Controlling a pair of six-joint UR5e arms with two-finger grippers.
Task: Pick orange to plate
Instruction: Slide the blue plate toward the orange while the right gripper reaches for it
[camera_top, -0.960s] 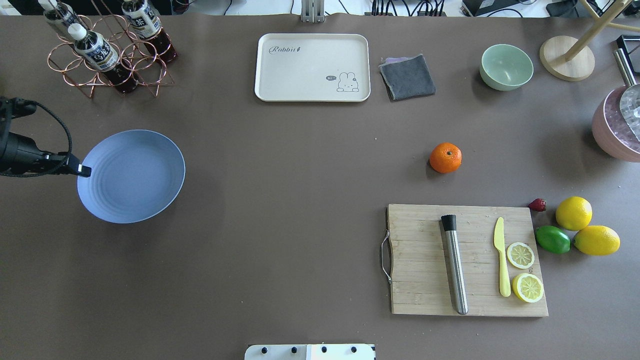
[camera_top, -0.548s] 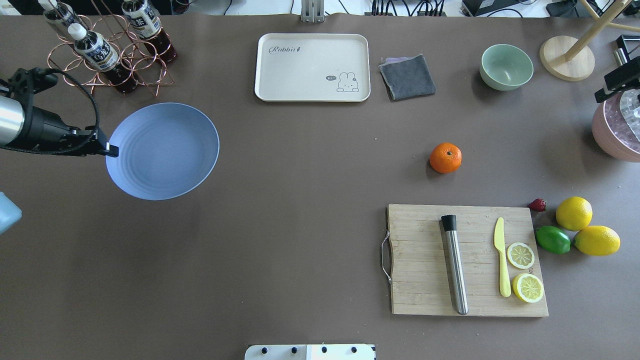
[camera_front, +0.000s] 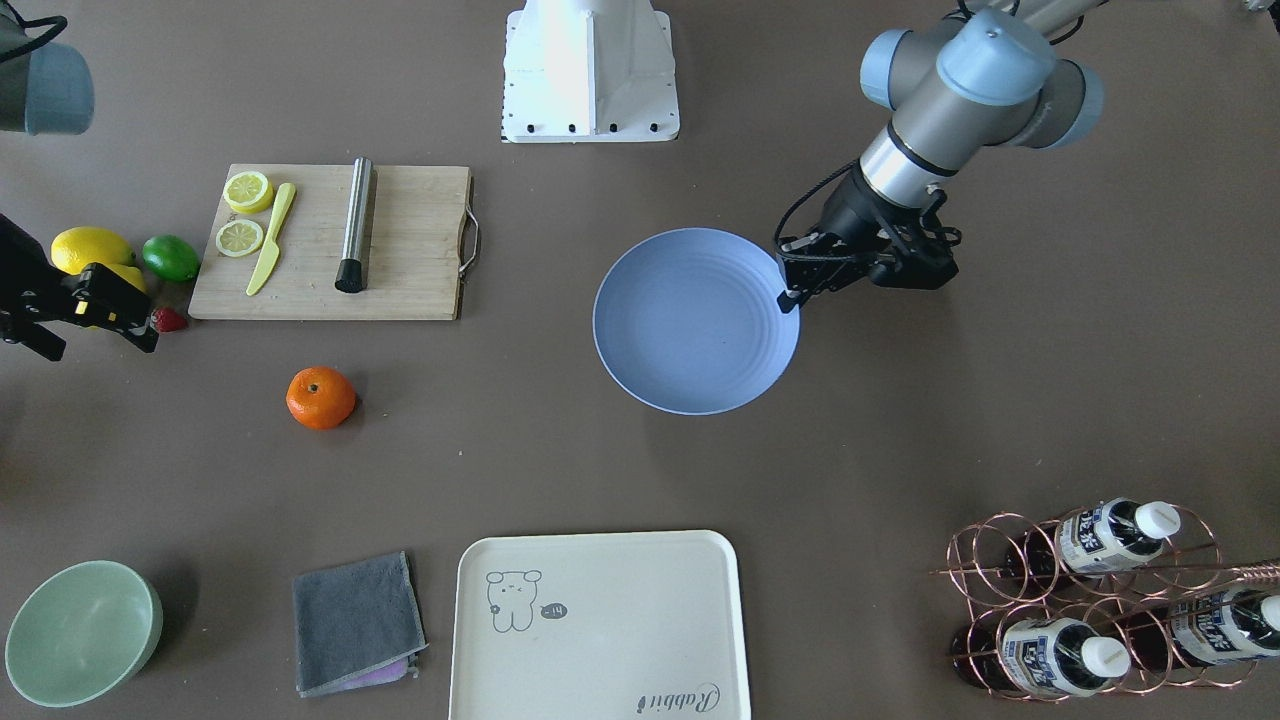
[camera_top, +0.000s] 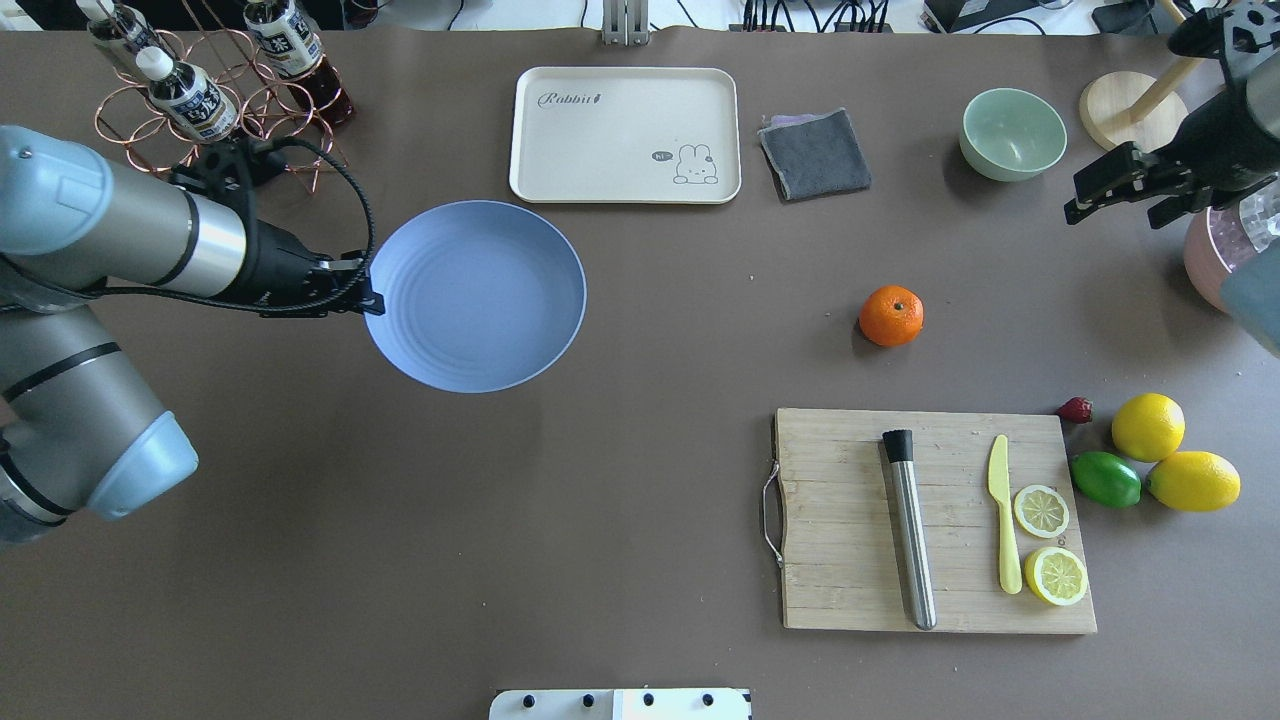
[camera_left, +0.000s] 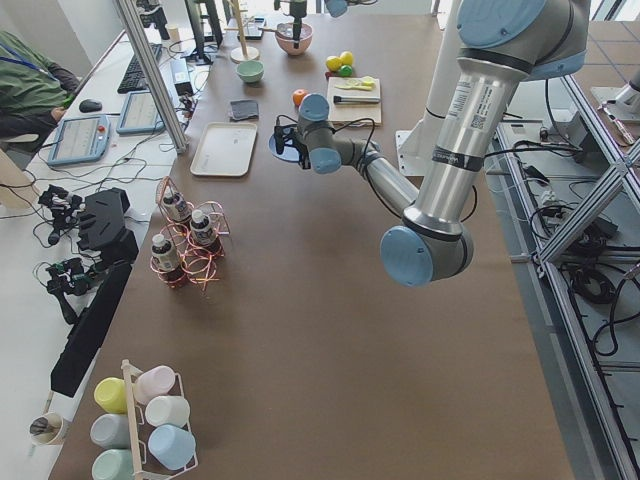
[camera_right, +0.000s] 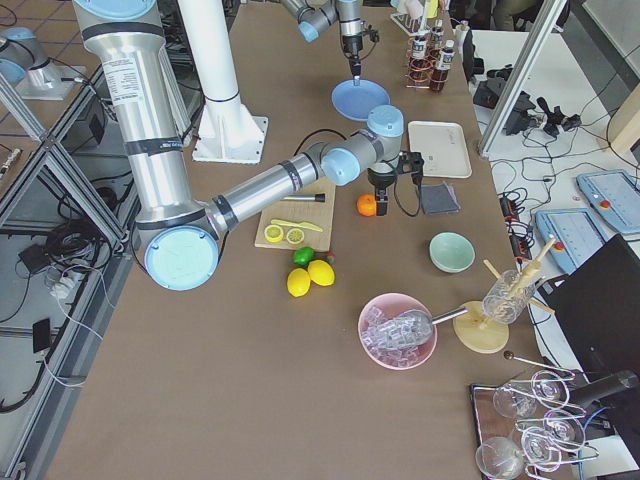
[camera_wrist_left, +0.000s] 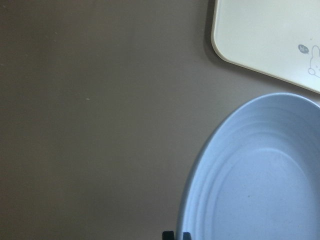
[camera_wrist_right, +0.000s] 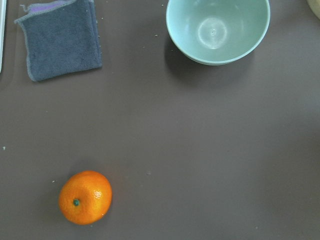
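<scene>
The orange (camera_top: 891, 315) sits alone on the brown table, right of centre; it also shows in the front view (camera_front: 321, 398) and low left in the right wrist view (camera_wrist_right: 85, 197). The light blue plate (camera_top: 477, 296) is left of centre, just below the cream tray. My left gripper (camera_top: 372, 300) is shut on the plate's left rim, as the front view (camera_front: 790, 295) confirms. The left wrist view shows the plate (camera_wrist_left: 260, 170) at lower right. My right gripper (camera_top: 1115, 205) hangs open and empty at the far right, well above and to the right of the orange.
Cream tray (camera_top: 625, 135), grey cloth (camera_top: 815, 153) and green bowl (camera_top: 1012, 133) line the far side. A cutting board (camera_top: 935, 520) with muddler, knife and lemon slices lies near right, lemons and lime (camera_top: 1105, 479) beside it. Bottle rack (camera_top: 215, 95) far left, pink bucket (camera_top: 1225, 265) far right.
My left arm has carried the plate to the right and slightly away, toward the table's middle. My right arm has come into view at the far right edge, moving leftward.
</scene>
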